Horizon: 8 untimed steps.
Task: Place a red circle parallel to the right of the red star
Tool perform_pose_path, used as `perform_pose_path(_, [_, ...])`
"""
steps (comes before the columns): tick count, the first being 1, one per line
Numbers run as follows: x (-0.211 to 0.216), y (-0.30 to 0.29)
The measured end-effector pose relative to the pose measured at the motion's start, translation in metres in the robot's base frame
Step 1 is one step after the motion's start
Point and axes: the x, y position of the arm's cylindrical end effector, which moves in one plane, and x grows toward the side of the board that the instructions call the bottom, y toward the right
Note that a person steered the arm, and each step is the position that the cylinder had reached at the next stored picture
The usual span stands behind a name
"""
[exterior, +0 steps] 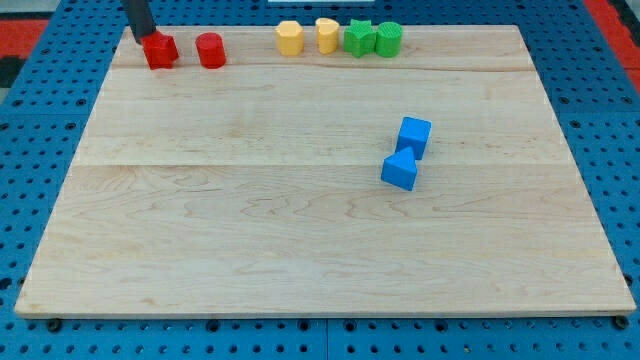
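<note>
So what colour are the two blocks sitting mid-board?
Blue: both blocks, seen in the camera view.

My tip (146, 37) low, rod upright

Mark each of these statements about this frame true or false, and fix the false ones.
1. The red circle lies to the view's right of the red star, in line with it. True.
2. My tip rests beside the blue blocks. False: it is at the view's top left, at the red star's upper left edge.
3. Two blue blocks, the blue cube and the lower blue block, sit close together right of the board's centre. True.
4. The green blocks lie at the view's bottom. False: the green star and the green round block sit along the top edge.
5. Two yellow blocks, the left yellow block and the right yellow block, sit between the red pair and the green pair. True.
</note>
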Motion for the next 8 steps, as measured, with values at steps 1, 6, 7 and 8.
perform_pose_path(1, [-0.022, 0.007])
perform_pose_path(6, [0.002, 0.086])
perform_pose_path(7, [0.029, 0.088])
perform_pose_path(8, [0.049, 0.096])
